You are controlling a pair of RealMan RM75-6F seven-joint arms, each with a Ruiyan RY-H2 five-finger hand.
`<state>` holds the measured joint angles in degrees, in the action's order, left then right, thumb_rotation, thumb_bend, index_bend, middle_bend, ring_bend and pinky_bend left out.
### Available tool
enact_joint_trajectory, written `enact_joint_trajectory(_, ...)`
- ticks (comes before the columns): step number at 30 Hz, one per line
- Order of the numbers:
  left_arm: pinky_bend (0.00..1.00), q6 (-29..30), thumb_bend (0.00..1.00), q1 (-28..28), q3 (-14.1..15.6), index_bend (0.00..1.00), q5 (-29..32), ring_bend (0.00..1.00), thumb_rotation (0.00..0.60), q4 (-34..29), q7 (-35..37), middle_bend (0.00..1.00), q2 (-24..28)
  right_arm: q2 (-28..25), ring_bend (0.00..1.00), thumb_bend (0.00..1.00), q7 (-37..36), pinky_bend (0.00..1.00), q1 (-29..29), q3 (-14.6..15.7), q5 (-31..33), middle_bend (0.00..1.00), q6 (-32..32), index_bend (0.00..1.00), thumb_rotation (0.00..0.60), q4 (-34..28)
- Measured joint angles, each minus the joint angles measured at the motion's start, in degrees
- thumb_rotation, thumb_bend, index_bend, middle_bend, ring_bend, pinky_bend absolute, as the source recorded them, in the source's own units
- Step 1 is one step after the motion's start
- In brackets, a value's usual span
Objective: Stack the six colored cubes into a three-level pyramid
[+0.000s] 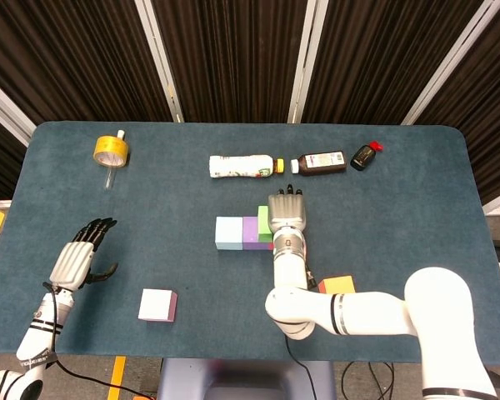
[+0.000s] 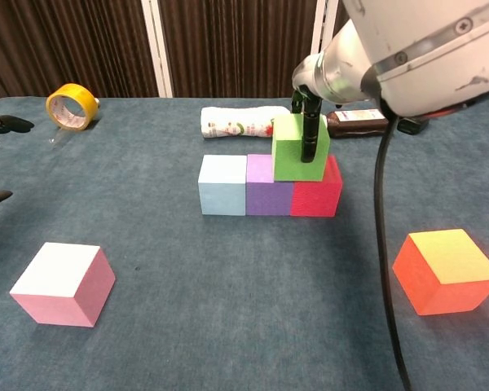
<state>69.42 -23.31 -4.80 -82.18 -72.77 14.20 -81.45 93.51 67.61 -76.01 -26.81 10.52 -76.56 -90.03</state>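
Right hand (image 2: 308,122) gripping the green cube (image 2: 297,159), dark fingers (image 2: 311,140) down its front face and more behind, holding it over the seam between the purple cube (image 2: 269,198) and the red cube (image 2: 316,197). Cannot tell whether the green cube's underside touches the two below or hangs just above them. Green cube matte, bright lime, sharp-edged, slightly turned against the row beneath.

Three cubes in a tight row near the middle of the table (image 1: 383,192): light blue cube (image 2: 222,195) at the left end, purple in the middle, red at the right end, faces touching. Seen from the head camera, the same row's red end mostly hidden by the right hand (image 1: 287,218) and green cube, only a sliver of green (image 1: 264,223) and the light blue (image 1: 228,233) and purple (image 1: 250,233) tops showing.

Orange cube (image 2: 447,271) alone toward the near right edge, top face yellowish, sides deep orange. Pink cube (image 2: 63,284) alone toward the near left edge, top nearly white, sides pink.

Left hand (image 1: 79,257) by the left edge, holding nothing, fingers straight and loosely apart, thumb out to the side.

Along the far edge: yellow tape roll (image 1: 111,149) toward the left corner, white bottle (image 1: 243,166) lying on its side, brown bottle (image 1: 321,162) lying beside it, small dark bottle (image 1: 366,155) with a red cap
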Motion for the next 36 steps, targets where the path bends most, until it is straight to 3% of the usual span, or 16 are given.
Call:
enact_joint_trajectory(22, 0.13, -0.1, 0.33, 0.2, 0.2, 0.09, -0.3, 0.02, 0.600, 1.3, 1.5, 0.06, -0.5, 1.8, 0.13, 0.36, 2.0, 0.25, 0.9, -1.4, -1.3, 0.26, -1.5, 0.56, 0.600, 0.6)
enact_joint_trajectory(36, 0.13, -0.3, 0.33, 0.3, 0.2, 0.08, -0.3, 0.02, 0.600, 2.0, 2.1, 0.05, -0.9, 2.5, 0.12, 0.36, 3.4, 0.22, 1.6, -2.2, -1.8, 0.26, -1.5, 0.43, 0.600, 0.6)
